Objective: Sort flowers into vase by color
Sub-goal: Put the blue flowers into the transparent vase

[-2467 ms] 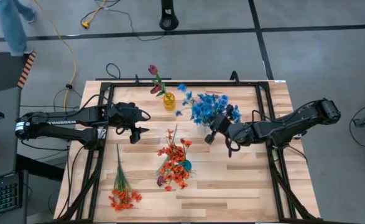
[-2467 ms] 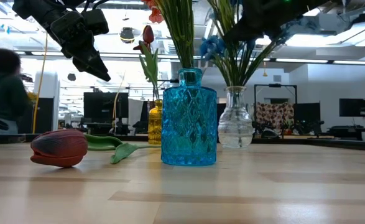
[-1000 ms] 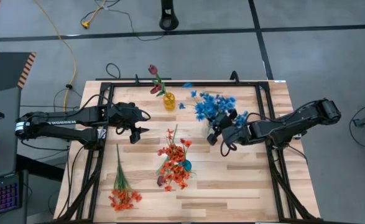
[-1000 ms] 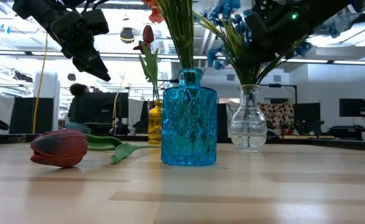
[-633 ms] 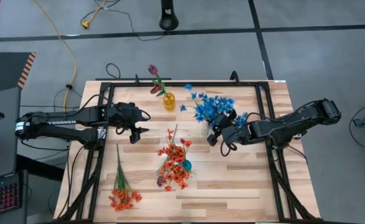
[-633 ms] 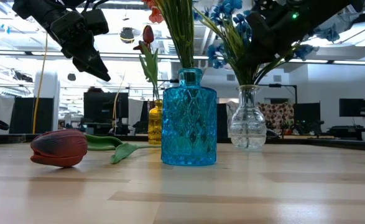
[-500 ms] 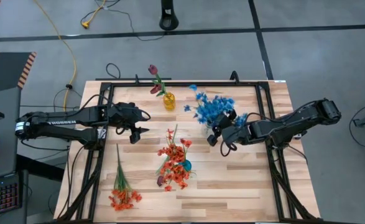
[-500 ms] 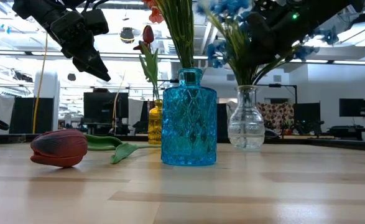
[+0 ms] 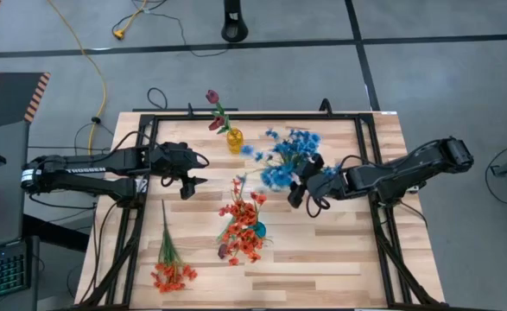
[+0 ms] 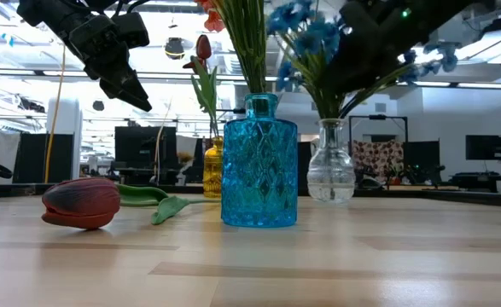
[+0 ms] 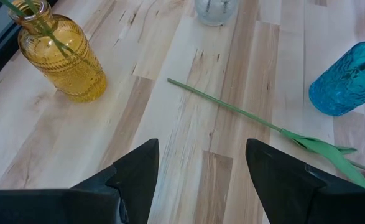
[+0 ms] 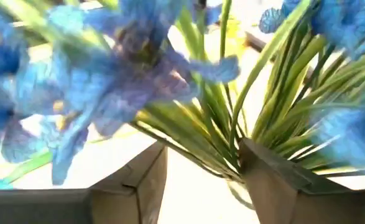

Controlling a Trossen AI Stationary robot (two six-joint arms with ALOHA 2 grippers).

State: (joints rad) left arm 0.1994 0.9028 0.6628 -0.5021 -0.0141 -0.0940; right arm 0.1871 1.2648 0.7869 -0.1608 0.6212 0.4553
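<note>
Blue at the centre of the high view: a bunch of blue flowers [image 9: 288, 155], green stems down in a clear glass vase [image 10: 330, 170], blossoms fanned loosely toward the middle of the wooden desk [image 9: 322, 259] and partly blurred. Just beside that bunch on the right-arm side, the right gripper [image 9: 298, 192], raised above the desk at blossom height; in its own wrist view [image 12: 201, 155], fingers [image 12: 132, 186] spread wide with the stems running through the gap, not pinched. Nearer the middle of the desk, a blue patterned glass vase [image 10: 259, 166] full of orange-red flowers [image 9: 240, 226]. Touching the desk beside that vase, a dark maroon tulip [image 10: 81, 203] flat on its side, its thin green stem [image 11: 232, 109] stretched out over the boards toward the clear vase. At the far edge, a small yellow glass vase [image 9: 234, 140] with two maroon tulips [image 9: 212, 97]. Near the front left corner, well apart from every vase, a loose orange-red spray [image 9: 171, 263] flat on the wood, blossoms toward the front edge. On the left half, the left gripper [image 9: 188, 183] in the air between the yellow vase and the loose spray, fingers wide apart in its wrist view [image 11: 201, 155] and empty, bare desk, the lying tulip's stem and parts of the three vases beyond them.
</note>
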